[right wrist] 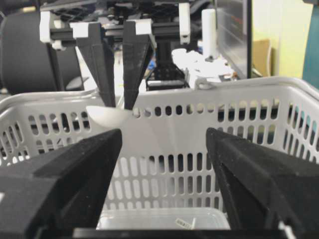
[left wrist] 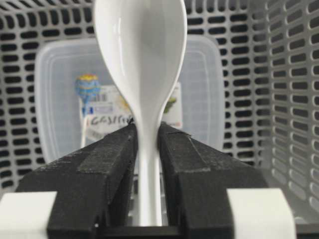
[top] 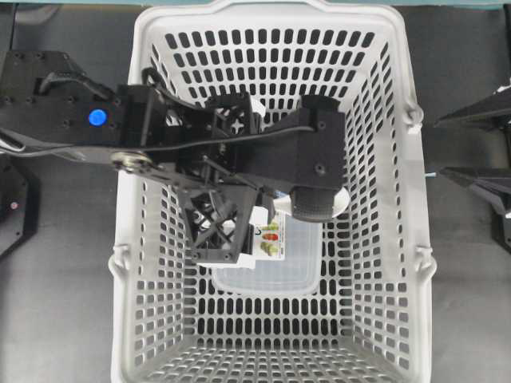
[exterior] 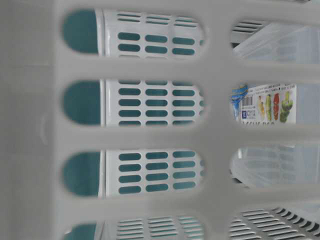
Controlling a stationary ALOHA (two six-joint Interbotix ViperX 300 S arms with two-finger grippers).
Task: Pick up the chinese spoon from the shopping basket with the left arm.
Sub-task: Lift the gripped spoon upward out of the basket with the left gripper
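Note:
The glossy white chinese spoon (left wrist: 141, 55) stands in my left gripper (left wrist: 147, 128), which is shut on its handle, with the bowl pointing away over the basket floor. From the right wrist view the left gripper (right wrist: 119, 105) hangs fingers-down and holds the spoon (right wrist: 107, 117) at about rim height inside the light-grey shopping basket (top: 409, 239). In the overhead view the left arm (top: 160, 132) reaches over the basket and hides most of the spoon. My right gripper (right wrist: 164, 142) is open and empty, outside the basket's right wall (top: 437, 147).
A clear rectangular lidded container with a printed label (top: 275, 267) lies on the basket floor under the spoon, and it also shows in the left wrist view (left wrist: 60, 99) and the table-level view (exterior: 270, 106). Slotted basket walls (left wrist: 289, 99) surround the left gripper.

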